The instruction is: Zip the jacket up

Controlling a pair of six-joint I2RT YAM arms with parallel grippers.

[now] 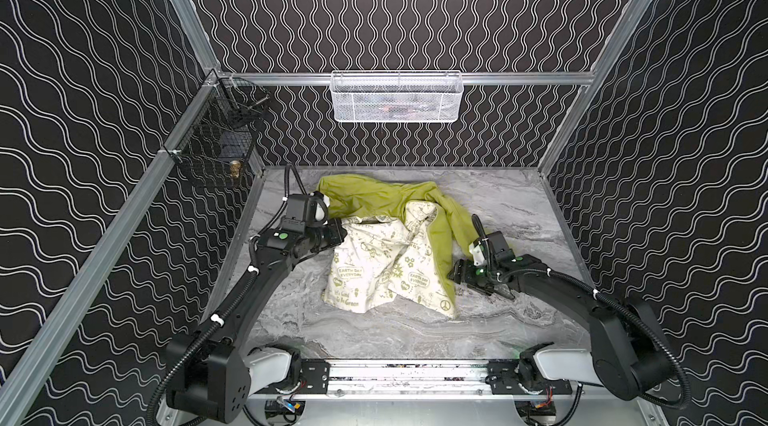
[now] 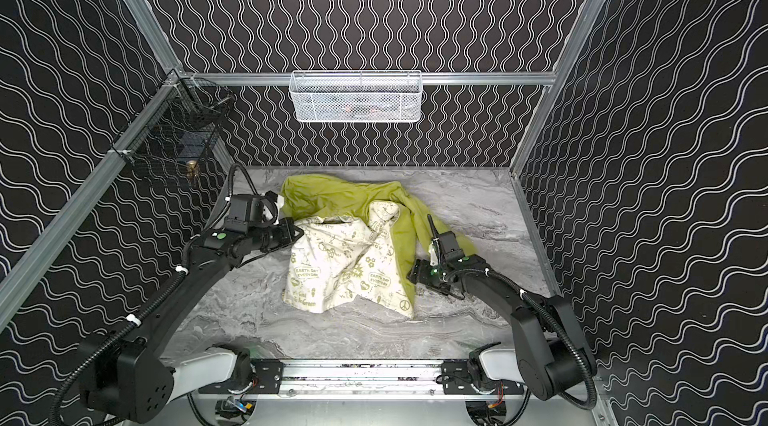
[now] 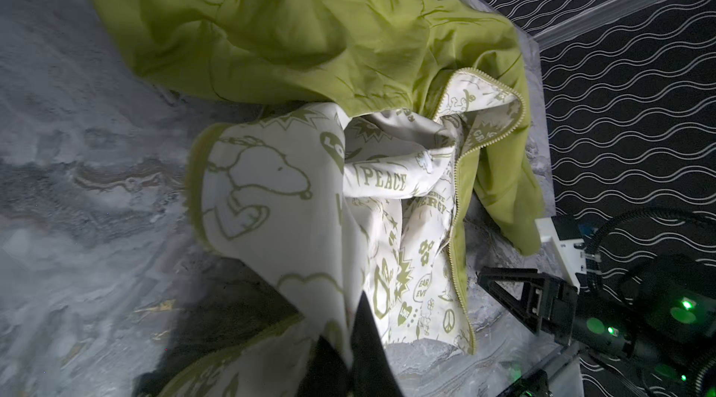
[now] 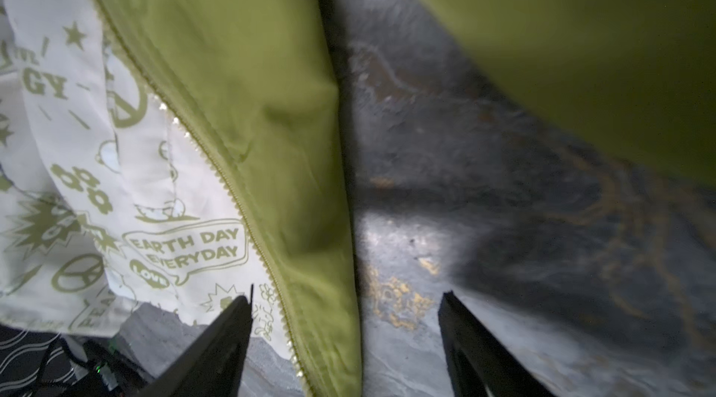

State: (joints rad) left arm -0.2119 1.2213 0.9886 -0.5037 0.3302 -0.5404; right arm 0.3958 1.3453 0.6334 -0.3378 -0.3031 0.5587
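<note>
Jacket [image 1: 374, 195]: lies crumpled, unzipped, lining [image 1: 374, 262] outward, from counter [image 1: 519, 203] centre toward its back edge. Fabric judged thin, light, limp; likely to slide and bunch. Grasp at the toothed zipper edge [image 4: 232, 189], near its lower end. Left gripper [image 3: 345, 325] is clamped on the lining. Right gripper [image 4: 346, 310] stands wide apart, holding nothing. Legible print: "EARTH DAY EVERYDAY", "PEACE", "LOVE"

The jacket [image 1: 386, 237] lies heaped mid-table [image 1: 519, 203], toward the back. My left gripper [image 1: 338, 233] sits at its left edge, clamped on a fold. My right gripper [image 4: 346, 298] is at its right edge, which lies between my parted fingers.
</note>
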